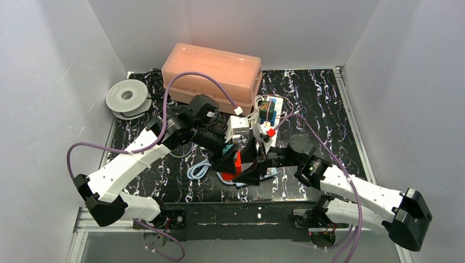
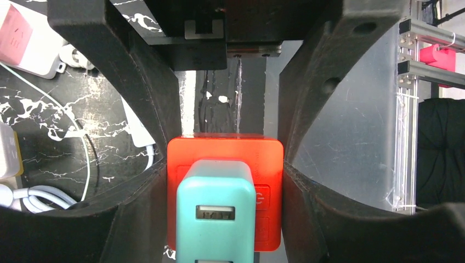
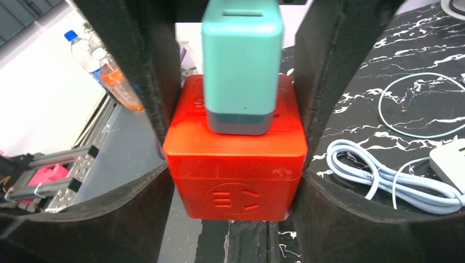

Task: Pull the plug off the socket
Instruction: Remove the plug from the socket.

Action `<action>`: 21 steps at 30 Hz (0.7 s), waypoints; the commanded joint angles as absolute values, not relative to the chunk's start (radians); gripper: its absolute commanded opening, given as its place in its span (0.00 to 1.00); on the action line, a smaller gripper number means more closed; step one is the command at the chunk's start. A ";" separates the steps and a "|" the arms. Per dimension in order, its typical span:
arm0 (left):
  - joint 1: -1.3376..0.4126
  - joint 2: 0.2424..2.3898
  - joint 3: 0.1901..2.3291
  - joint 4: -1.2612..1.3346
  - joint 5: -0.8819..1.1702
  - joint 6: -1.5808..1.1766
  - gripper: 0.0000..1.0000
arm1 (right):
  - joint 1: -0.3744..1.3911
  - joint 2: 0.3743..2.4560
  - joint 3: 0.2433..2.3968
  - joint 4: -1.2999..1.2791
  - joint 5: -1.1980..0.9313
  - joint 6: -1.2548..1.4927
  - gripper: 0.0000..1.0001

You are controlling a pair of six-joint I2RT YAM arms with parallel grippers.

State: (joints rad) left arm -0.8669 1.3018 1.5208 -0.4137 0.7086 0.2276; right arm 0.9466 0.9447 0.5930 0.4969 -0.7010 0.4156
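We see the left tool (image 2: 225, 181) pinching the red socket cube (image 3: 236, 181) by its sides. The teal plug (image 3: 241, 60) sits in the socket's face, and the right tool (image 3: 236, 109) is pinching the cube by its sides too.

Plug (image 2: 216, 213) sits in socket (image 2: 268, 164), cable coil (image 1: 197, 170) seemingly left.

Left wrist view: red socket cube (image 2: 268, 164) clamped in the left claw (image 2: 225, 156), teal plug (image 2: 219, 186) seated.
The claw's black fingers (image 2: 137, 219) press against both side faces of the cube. The plug sits in the cube's near face, between the fingers, one USB slot facing the camera. Left of the claw lie a white power strip (image 2: 38, 49) and a pale bundled cable (image 2: 38, 198) on black marbled tabletop (image 2: 49, 148). Right of the claw stands a metal rail (image 2: 408, 109) carrying a pink part (image 2: 438, 55).
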 commanded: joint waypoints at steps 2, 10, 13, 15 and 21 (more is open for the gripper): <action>-0.868 1.286 1.532 -0.359 0.722 0.211 0.00 | 0.971 0.963 0.660 0.601 -0.683 0.431 0.68; -0.868 1.273 1.545 -0.354 0.748 0.186 0.00 | 0.976 0.997 0.659 0.656 -0.706 0.440 0.01; -0.868 1.267 1.547 -0.358 0.754 0.173 0.69 | 0.976 0.973 0.649 0.670 -0.691 0.429 0.01; -0.868 1.263 1.548 -0.364 0.772 0.175 0.97 | 0.976 0.952 0.640 0.664 -0.671 0.419 0.01; -0.868 1.264 1.584 -0.480 0.813 0.239 0.98 | 0.975 0.874 0.620 0.561 -0.630 0.347 0.01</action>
